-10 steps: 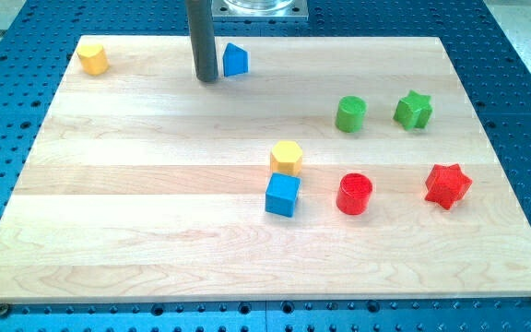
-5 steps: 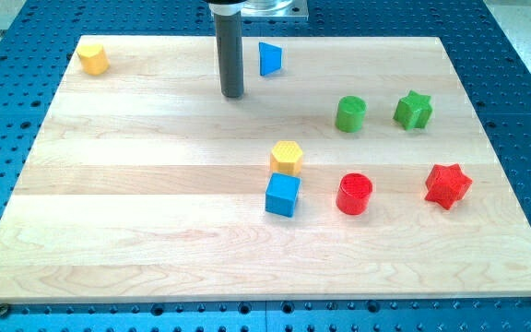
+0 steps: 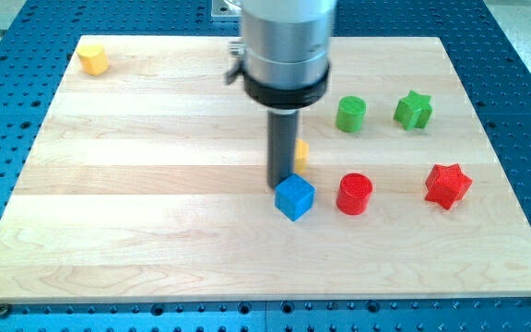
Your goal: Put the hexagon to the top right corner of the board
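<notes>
tip: my tip (image 3: 281, 187) touches blue cube (image 3: 294, 196) at its upper left; bare rod, nothing clamped
hexagon: yellow hexagon (image 3: 300, 153) mostly hidden behind rod, mid-board
top right corner: open past green cylinder (image 3: 350, 114), green star (image 3: 413, 110)

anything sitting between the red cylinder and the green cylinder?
No. In the camera view the board between the red cylinder and the green cylinder is bare wood.

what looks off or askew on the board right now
The blue cube sits turned at an angle, corner toward the view's bottom, right against my tip. The rod hides most of the yellow hexagon; only a sliver shows. Nothing looks spilled or damaged.
</notes>
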